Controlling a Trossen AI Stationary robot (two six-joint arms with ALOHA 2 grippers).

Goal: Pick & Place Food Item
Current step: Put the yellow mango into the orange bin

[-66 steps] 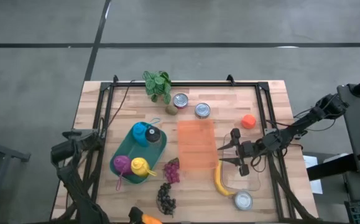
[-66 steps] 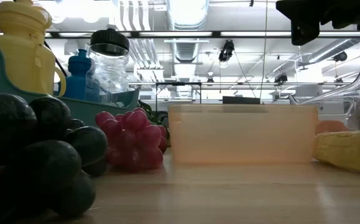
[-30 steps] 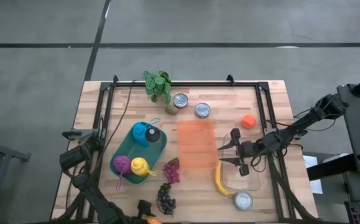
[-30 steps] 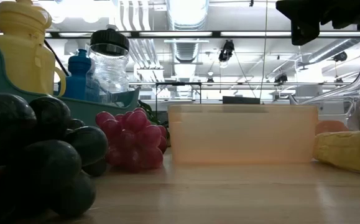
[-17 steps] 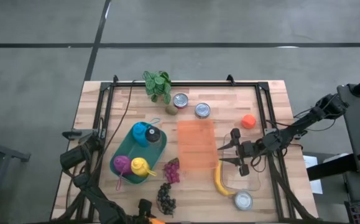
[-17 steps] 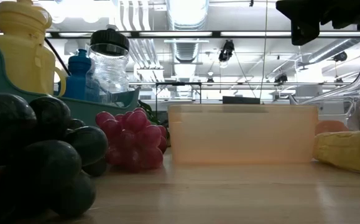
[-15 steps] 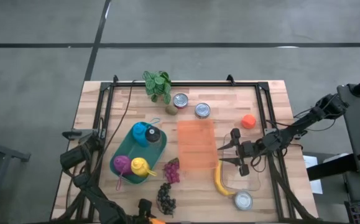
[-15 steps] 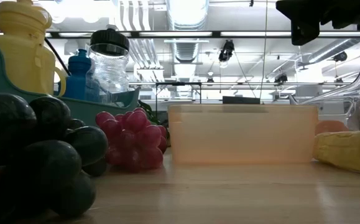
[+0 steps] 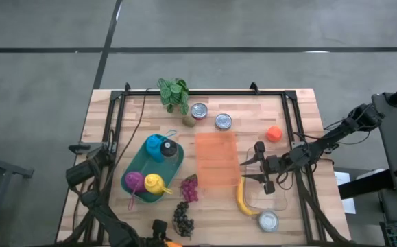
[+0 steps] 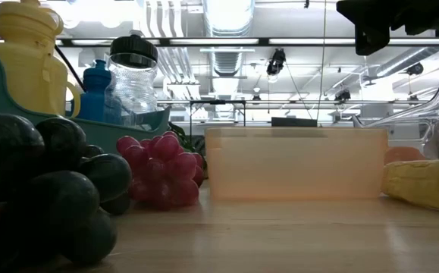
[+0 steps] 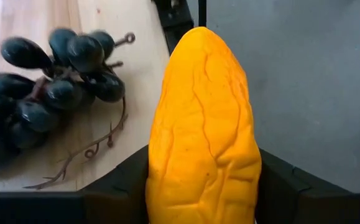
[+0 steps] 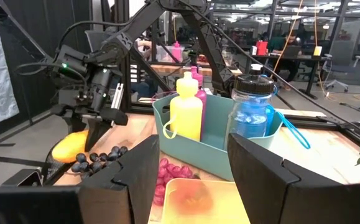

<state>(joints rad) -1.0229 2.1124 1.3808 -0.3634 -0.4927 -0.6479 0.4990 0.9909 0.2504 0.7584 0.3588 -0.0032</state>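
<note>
- High view: the left gripper (image 9: 160, 238) sits at the near edge of the wooden table (image 9: 301, 110), just beside the bunch of dark grapes (image 9: 182, 217), with a bit of the orange-yellow wrinkled mango (image 9: 169, 243) showing at it. The right gripper (image 9: 252, 169) hovers just right of the translucent orange rectangular container (image 9: 216, 159), behind the yellow banana (image 9: 243, 200).
- Low view: the dark grapes (image 10: 41, 186) fill the near left, with the red grape bunch (image 10: 161, 169) beside the orange container (image 10: 295, 163).
- Left wrist view: the left gripper's fingers (image 11: 125, 190) are clamped on either side of the mango (image 11: 204, 130), which is at the table's edge next to the dark grapes (image 11: 49, 87).
- Right wrist view: the right gripper's fingers (image 12: 268, 180) stand apart with nothing between them, facing the teal bin (image 12: 214, 134) that holds a yellow bottle (image 12: 185, 107). The left gripper (image 12: 96, 134) is seen holding the mango (image 12: 69, 147).
</note>
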